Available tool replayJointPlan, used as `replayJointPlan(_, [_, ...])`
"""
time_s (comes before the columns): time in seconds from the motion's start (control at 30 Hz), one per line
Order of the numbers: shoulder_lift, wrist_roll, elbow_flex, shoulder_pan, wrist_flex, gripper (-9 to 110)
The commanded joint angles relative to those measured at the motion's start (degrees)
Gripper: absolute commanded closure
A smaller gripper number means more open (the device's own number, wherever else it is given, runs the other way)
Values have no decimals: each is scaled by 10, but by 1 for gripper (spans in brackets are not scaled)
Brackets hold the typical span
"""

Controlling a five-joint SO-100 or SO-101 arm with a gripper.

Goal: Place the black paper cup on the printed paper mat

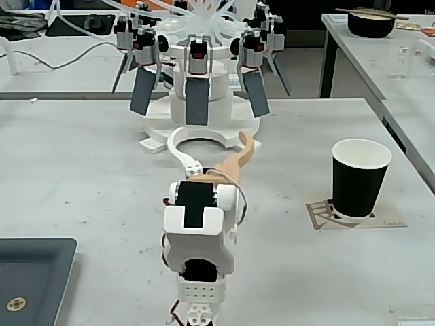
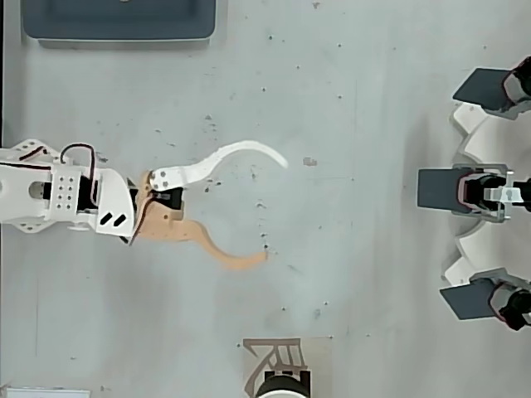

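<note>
The black paper cup [image 1: 360, 178] with its white rim stands upright on the printed paper mat [image 1: 389, 219] at the right of the table in the fixed view. At the bottom edge of the overhead view only the top of the cup [image 2: 282, 388] and part of the mat [image 2: 286, 355] show. My gripper [image 1: 216, 139] [image 2: 275, 211] is open and empty. Its curved white finger [image 2: 241, 152] and tan finger [image 2: 217, 250] spread wide. It points toward the table's middle, well clear of the cup.
A white apparatus [image 1: 200, 75] [image 2: 485, 191] with several grey paddles stands just beyond the gripper. A dark grey tray [image 1: 27, 278] [image 2: 120, 21] lies near the arm's base side. A dark bowl with chopsticks [image 1: 370, 22] sits on another table.
</note>
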Motion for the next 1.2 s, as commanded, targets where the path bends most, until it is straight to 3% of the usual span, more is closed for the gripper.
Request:
replayJointPlan(0.0, [-19,-14,-50,-22,18,74])
replayJointPlan(0.7, [-367,-3,-432,-46,33,77])
replayJointPlan(1.17, [-520,25,-591,-46,30,82])
